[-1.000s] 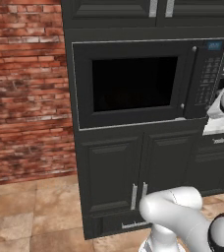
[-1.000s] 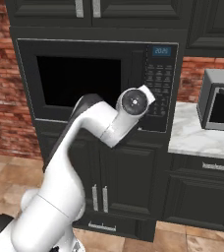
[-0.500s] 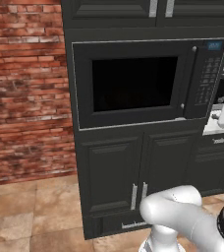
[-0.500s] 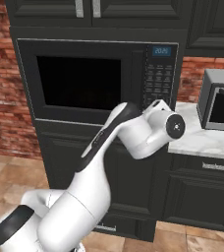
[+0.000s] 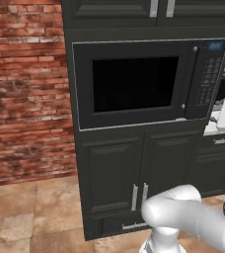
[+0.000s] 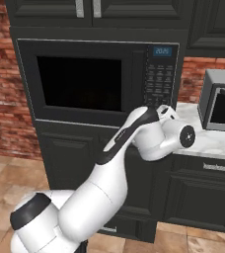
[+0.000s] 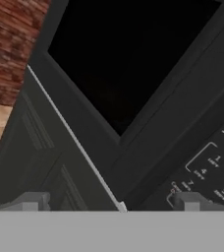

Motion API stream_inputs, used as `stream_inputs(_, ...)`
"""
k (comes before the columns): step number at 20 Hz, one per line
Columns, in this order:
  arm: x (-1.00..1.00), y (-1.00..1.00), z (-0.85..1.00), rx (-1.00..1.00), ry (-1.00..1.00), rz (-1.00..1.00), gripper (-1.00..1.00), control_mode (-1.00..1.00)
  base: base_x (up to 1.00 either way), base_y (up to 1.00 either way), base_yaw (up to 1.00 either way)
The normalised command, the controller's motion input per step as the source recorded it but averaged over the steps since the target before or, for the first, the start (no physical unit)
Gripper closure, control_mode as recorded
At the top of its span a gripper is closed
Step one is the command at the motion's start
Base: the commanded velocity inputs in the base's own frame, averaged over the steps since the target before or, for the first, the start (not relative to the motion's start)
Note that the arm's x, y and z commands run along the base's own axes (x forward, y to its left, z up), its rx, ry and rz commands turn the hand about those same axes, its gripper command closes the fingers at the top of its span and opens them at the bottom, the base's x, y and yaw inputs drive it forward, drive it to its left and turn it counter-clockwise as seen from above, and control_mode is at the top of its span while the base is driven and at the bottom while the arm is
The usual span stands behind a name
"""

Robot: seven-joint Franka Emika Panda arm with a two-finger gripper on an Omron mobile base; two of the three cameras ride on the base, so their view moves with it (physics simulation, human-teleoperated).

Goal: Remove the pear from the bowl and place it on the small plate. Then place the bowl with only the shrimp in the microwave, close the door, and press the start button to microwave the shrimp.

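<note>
The black built-in microwave point(image 5: 149, 84) sits in the dark cabinet wall, and its door point(image 5: 134, 84) is shut with the dark bar handle point(image 5: 190, 79) beside the keypad point(image 5: 210, 81). In the right base view the microwave point(image 6: 99, 81) shows its blue display point(image 6: 162, 51). My wrist hangs low in front of the keypad point(image 6: 159, 81), close to the microwave's lower right corner. In the hand view my gripper point(image 7: 111, 203) is open and holds nothing. It points at the door's lower corner point(image 7: 119, 128) and the keypad point(image 7: 212, 167). The pear, bowl, shrimp and small plate are out of view.
A silver countertop oven point(image 6: 220, 106) stands on the pale marble counter point(image 6: 208, 141) to the right of the microwave. Dark cabinet doors point(image 5: 129, 173) run below, a brick wall point(image 5: 25, 94) lies to the left, and the floor is tiled point(image 5: 30, 212).
My arm has swung to the right and downward, from in front of the keypad toward the microwave's lower right corner. The door stays shut and the gripper stays open.
</note>
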Motion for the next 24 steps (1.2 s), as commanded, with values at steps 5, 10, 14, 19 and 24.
stream_inputs(5,0.38,-0.15,-0.18,0.01,0.0,0.0,-1.0,-1.0,0.0,0.0,0.0)
stream_inputs(10,0.31,-0.14,-0.25,0.0,0.0,0.0,-1.0,-1.0,0.0,0.0,0.0)
stream_inputs(14,0.28,-0.25,-0.14,0.0,0.0,0.0,-1.0,-1.0,0.0,0.0,0.0)
stream_inputs(19,0.29,-0.16,-0.07,0.0,0.0,0.0,-1.0,-1.0,0.0,0.0,0.0)
stream_inputs(24,0.3,-0.02,-0.15,0.0,0.0,0.0,-1.0,-1.0,0.0,0.0,0.0)
